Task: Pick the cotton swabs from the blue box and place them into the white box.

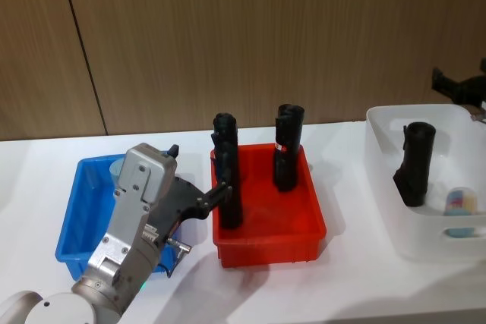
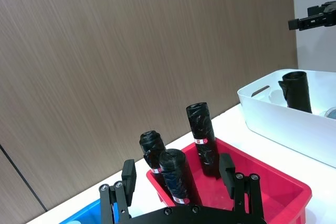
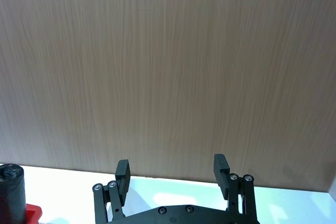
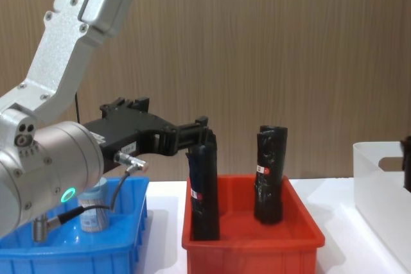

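The left end effector [image 4: 207, 131] hangs wide open and empty at the left edge of the red box, the cotton swabs [image 4: 94, 213] upright in the blue box to the left.

**Left arm raised and reaching right, right gripper held high at the far side**

The left arm rises from the lower left, its silver forearm bent at the wrist so the black left gripper [image 1: 216, 193] points toward the robot's right. Its fingers [image 2: 128, 176] stand apart with nothing between them; in the chest view the left gripper [image 4: 202, 129] is held level. The right gripper [image 1: 456, 85] hangs high at the right edge, fingers [image 3: 122, 170] spread wide and empty.
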You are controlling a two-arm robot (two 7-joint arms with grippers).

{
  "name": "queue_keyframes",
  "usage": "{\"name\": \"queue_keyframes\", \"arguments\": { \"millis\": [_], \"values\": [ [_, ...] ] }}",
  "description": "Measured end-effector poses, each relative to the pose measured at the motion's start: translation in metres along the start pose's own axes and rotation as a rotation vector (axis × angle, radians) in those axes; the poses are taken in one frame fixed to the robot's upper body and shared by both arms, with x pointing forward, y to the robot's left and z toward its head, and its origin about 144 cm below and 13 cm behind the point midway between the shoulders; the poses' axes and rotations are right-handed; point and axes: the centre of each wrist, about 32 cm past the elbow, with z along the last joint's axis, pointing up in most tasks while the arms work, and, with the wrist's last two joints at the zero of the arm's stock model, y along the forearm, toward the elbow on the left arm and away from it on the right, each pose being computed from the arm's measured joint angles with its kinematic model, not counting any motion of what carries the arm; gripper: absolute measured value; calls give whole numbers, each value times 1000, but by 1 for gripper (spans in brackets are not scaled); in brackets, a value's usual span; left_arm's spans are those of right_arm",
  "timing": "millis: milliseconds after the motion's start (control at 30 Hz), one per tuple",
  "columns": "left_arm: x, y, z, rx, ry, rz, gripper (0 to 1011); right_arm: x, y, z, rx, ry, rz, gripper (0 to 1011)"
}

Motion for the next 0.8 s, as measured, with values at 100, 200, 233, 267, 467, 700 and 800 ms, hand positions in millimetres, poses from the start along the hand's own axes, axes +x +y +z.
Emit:
{"name": "queue_keyframes", "arguments": {
  "millis": [100,200,233,267,467,700,800],
  "values": [
    [0,0,0,0,0,0,1000,1,0,0,-1,1,-3,1002],
    [0,0,0,0,0,0,1000,1,-1,-1,-2,1,-5,1002],
    [0,0,0,0,0,0,1000,1,-1,-1,-2,1,-5,1002],
    [0,0,0,0,0,0,1000,2,-1,-1,-2,2,-5,1002],
    [0,0,0,0,0,0,1000,2,-1,-1,-3,2,-8,1002],
    [0,0,0,0,0,0,1000,3,-1,-1,-4,2,-10,1002],
    [0,0,0,0,0,0,1000,3,-1,-1,-4,2,-11,1002]
  ]
}}
